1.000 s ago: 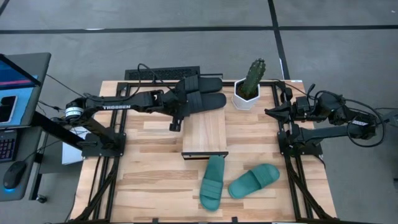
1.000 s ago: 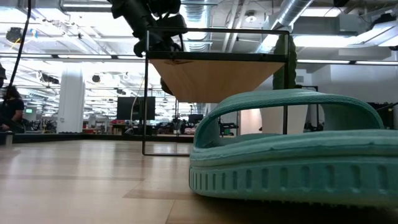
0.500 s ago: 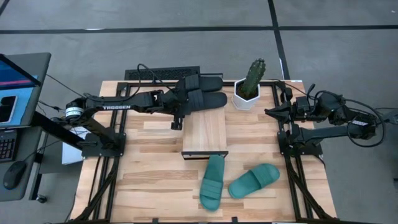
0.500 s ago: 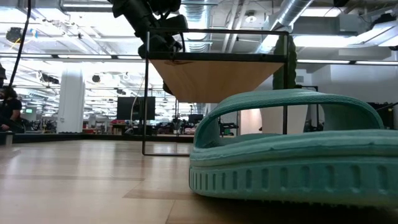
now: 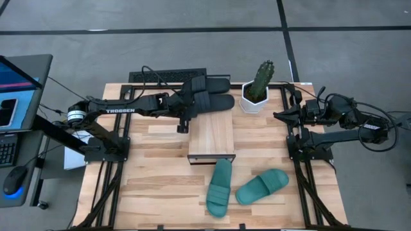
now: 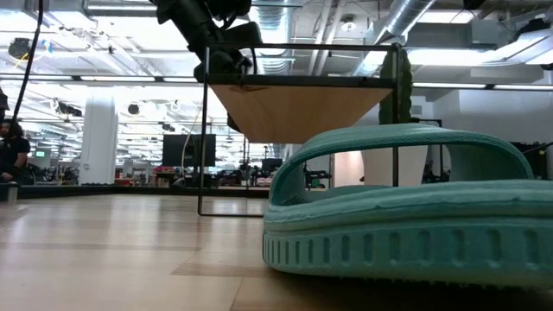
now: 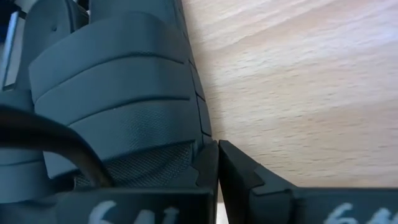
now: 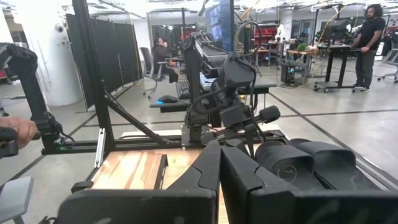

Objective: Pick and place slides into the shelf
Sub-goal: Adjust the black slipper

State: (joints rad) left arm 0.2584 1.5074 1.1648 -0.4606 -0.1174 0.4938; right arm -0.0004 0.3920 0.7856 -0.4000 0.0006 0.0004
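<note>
Two black slides (image 5: 213, 85) (image 5: 217, 102) lie side by side across the far end of the shelf (image 5: 213, 136), a light-wood plank on a black frame (image 6: 298, 102). My left gripper (image 5: 183, 124) (image 7: 217, 158) is shut at the shelf's left edge, right beside the nearer black slide (image 7: 118, 87). Two teal slides (image 5: 220, 187) (image 5: 262, 186) rest sole-down on the table near the front edge; one fills the low view (image 6: 406, 207). My right gripper (image 5: 277, 115) (image 8: 219, 158) waits shut at the table's right side, pointing level toward the shelf. My left gripper slants down from the table's left, its shut fingertips close against the nearer black slide's side edge (image 7: 198, 134), beside the strap. I cannot tell whether they touch it. The slide lies flat on the shelf.
A potted cactus in a white pot (image 5: 257, 91) stands just right of the black slides. A keyboard (image 5: 168, 76) lies at the table's far edge. A desk with a laptop (image 5: 16, 83) stands off the table's left. People show in the room behind.
My left gripper, still shut, has swung a little at the wrist toward the shelf and the black slides. The nearer black slide has shifted slightly.
</note>
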